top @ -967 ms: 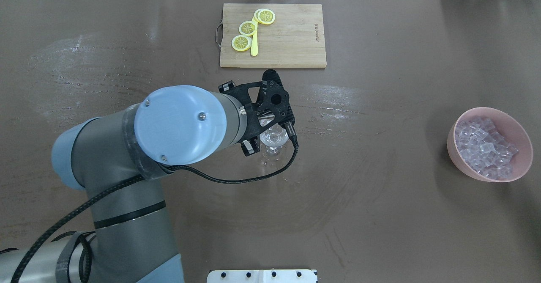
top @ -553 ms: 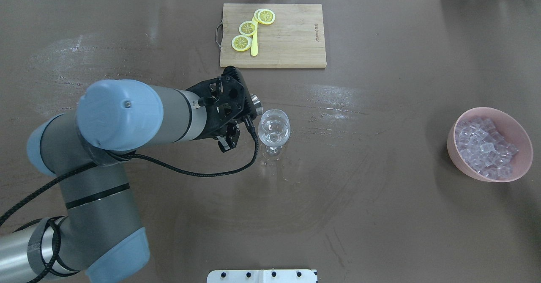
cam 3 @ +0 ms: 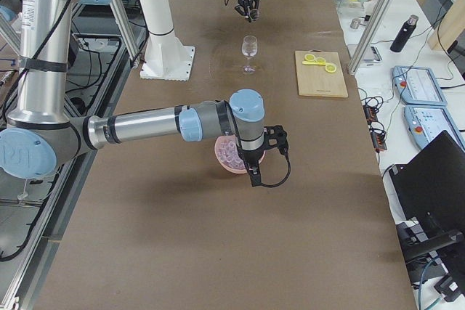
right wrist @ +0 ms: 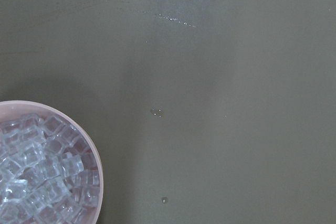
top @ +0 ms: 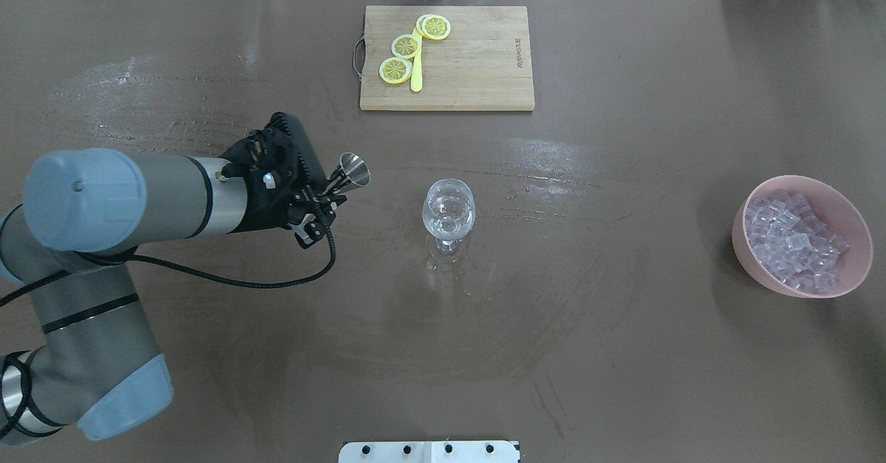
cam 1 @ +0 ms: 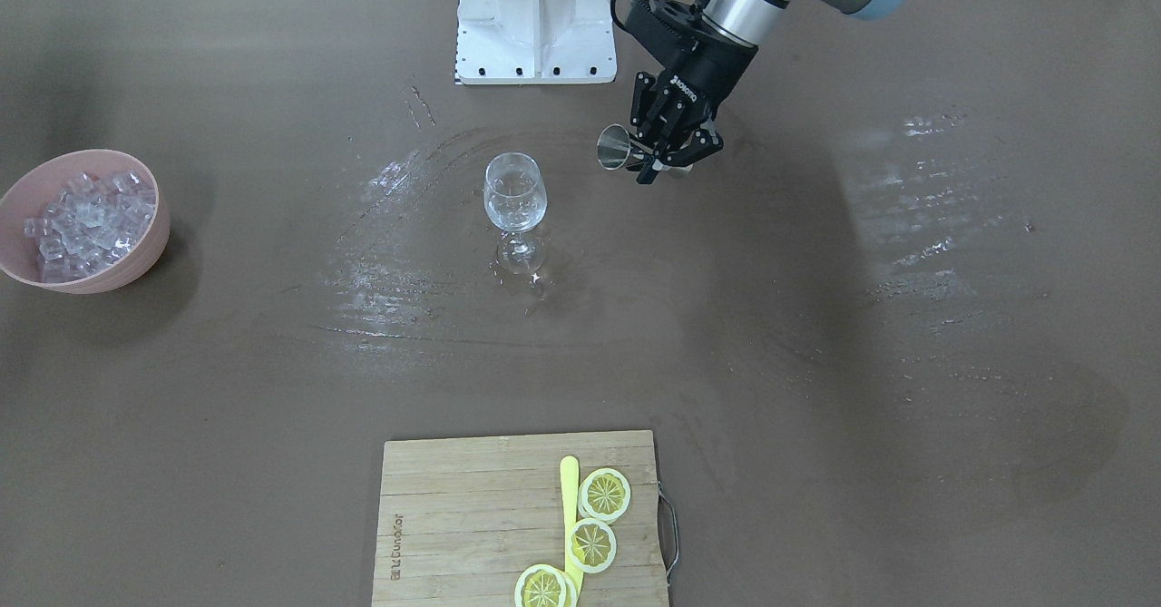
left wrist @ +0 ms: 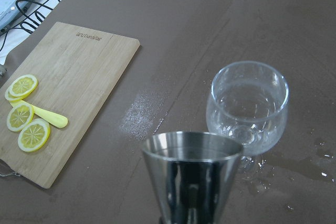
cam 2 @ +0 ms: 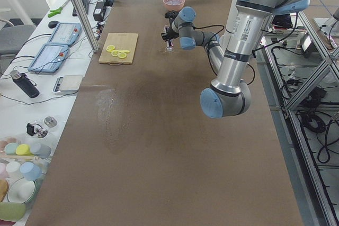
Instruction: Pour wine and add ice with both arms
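My left gripper (top: 331, 191) is shut on a steel jigger (top: 354, 172), held on its side above the table, left of the wine glass (top: 448, 212). In the front-facing view the left gripper (cam 1: 671, 158) and jigger (cam 1: 619, 148) hang clear of the glass (cam 1: 515, 195). The left wrist view looks over the jigger (left wrist: 191, 174) at the glass (left wrist: 247, 107), which seems to hold a little clear liquid. The ice (top: 796, 240) fills a pink bowl (top: 754, 203) at the right. The right arm's gripper (cam 3: 263, 152) hovers beside that bowl (cam 3: 222, 152); I cannot tell whether it is open or shut.
A wooden cutting board (top: 477, 61) with lemon slices (top: 405, 46) and a yellow stick lies at the far edge. Wet streaks (top: 547, 155) mark the brown table around the glass. The white stand base (top: 429, 451) sits at the near edge.
The left arm has drawn back to the left from above the wine glass, carrying the jigger away from the rim. The glass and ice bowl have not moved.
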Robot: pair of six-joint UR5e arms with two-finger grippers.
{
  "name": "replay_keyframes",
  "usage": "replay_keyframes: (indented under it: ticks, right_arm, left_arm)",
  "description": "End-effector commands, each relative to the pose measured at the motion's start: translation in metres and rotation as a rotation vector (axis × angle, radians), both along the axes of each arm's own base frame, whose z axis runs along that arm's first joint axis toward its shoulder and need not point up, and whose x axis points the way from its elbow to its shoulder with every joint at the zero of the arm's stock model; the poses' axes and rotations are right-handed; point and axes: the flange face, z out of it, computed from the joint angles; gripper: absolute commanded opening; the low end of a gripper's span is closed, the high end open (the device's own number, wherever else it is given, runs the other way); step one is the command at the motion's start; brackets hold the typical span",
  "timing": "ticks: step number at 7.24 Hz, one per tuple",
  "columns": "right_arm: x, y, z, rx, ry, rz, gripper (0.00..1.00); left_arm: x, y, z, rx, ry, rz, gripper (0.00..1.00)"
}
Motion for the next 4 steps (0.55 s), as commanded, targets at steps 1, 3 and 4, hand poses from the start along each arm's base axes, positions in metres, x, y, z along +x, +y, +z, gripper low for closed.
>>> replay_keyframes:
  ticks: [1, 3, 4]
  right_arm:
    - [0.0, 0.0, 0.0, 0.001, 0.0, 0.0, 0.99]
    - [0.0, 0.0, 0.0, 0.001, 0.0, 0.0, 0.99]
    - [0.0, 0.0, -0.001, 0.003, 0.0, 0.0, 0.99]
  left_arm:
    - [-0.028, 0.001, 0.062, -0.045, 0.12, -0.035, 0.0]
    - [-0.046, -0.003, 0.119, -0.118, 0.288, -0.085, 0.0]
    - [-0.048, -0.011, 0.14, -0.139, 0.359, -0.137, 0.0]
